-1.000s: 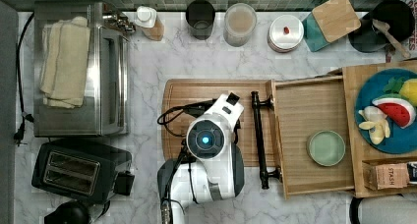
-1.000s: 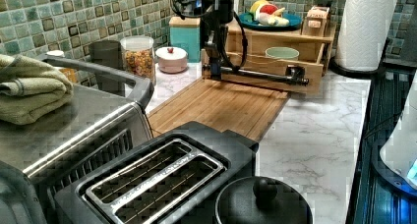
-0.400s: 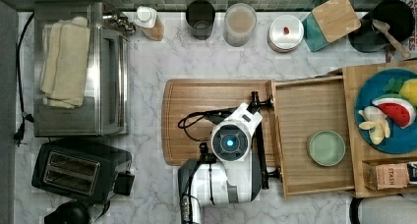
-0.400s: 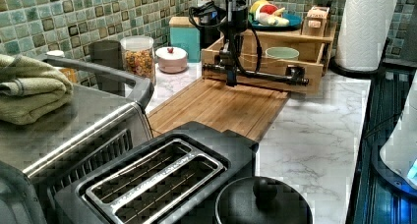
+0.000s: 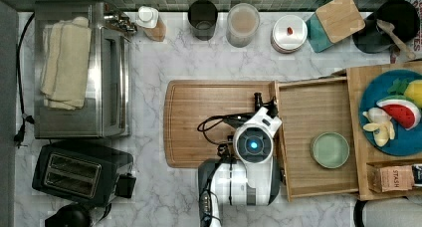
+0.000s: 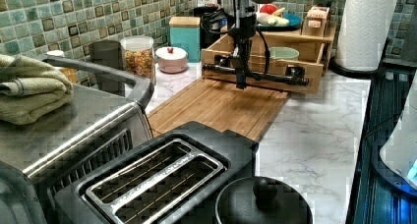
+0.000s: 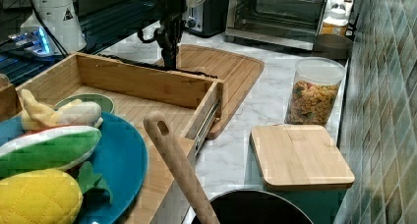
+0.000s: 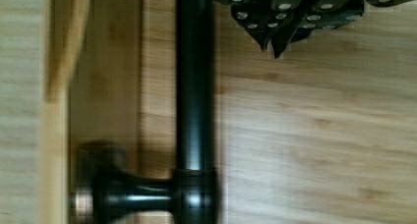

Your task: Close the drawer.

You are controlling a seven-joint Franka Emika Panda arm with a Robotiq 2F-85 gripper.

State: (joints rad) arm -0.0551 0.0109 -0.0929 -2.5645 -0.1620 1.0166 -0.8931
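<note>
The light-wood drawer [image 5: 308, 107] stands pulled out from the cabinet, over the edge of the cutting board [image 5: 209, 102]. A green bowl [image 5: 329, 150] sits inside it. Its long black bar handle [image 6: 265, 76] runs across the front. My gripper [image 6: 240, 84] points straight down just in front of the handle [image 8: 194, 86], on the cutting-board side, near the bar's middle. In the wrist view my gripper [image 8: 272, 48] has its fingertips together with nothing between them, a short gap away from the bar. In the right view my gripper [image 7: 170, 62] hangs behind the drawer's front wall.
A blue plate of toy food [image 5: 393, 112] lies on the cabinet top. Jars and canisters [image 5: 242, 24] line the tiled wall. A toaster oven [image 5: 79, 72] and a toaster [image 5: 79, 174] stand at the top view's left. A paper towel roll [image 6: 366, 27] stands beside the cabinet.
The arm has moved to the top view's right across the cutting board, bringing the gripper up to the drawer handle. The drawer itself has not visibly moved.
</note>
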